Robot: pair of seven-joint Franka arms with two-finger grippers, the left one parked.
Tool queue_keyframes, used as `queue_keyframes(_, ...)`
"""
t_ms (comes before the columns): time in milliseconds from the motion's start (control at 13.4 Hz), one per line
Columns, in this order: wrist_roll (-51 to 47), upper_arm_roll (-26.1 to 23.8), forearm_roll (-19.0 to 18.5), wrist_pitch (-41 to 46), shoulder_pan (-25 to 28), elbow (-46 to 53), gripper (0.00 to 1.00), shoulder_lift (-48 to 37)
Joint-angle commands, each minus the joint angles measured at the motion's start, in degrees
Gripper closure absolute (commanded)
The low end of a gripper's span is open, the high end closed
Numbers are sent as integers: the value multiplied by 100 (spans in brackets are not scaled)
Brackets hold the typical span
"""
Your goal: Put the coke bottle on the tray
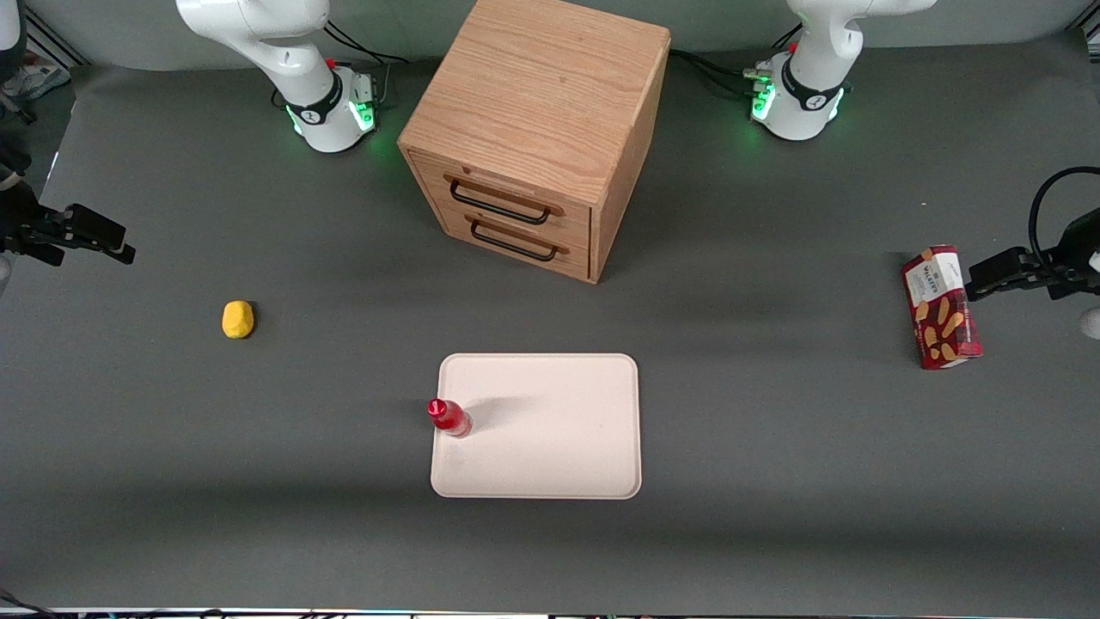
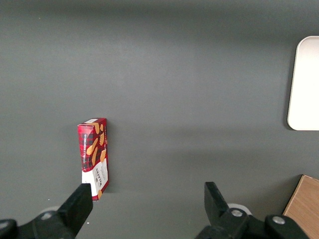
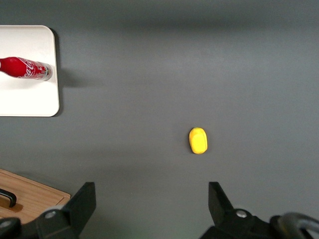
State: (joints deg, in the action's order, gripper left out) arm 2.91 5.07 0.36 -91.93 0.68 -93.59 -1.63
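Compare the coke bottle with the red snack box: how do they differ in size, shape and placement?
The coke bottle is small, slim and round with a cap; the red snack box is larger and rectangular. The bottle stands on the tray at its edge; the box sits on the bare table toward the parked arm's end. Both are mostly red. The gripper hangs open over the working arm's end, away from both.

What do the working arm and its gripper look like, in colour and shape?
The working arm has smooth white rounded shells, a black ring band at its base, green lights there and black cables. Its gripper, at the working arm's end of the table, is matte black, with two flat, blocky fingers spread open.
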Motion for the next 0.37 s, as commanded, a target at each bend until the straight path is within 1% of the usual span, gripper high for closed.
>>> queue_keyframes(0, -107, -23, 52, 96, 3, 121, 0, -56)
queue_keyframes(298, -98, -32, 78, 105, 3, 131, 0, -65)
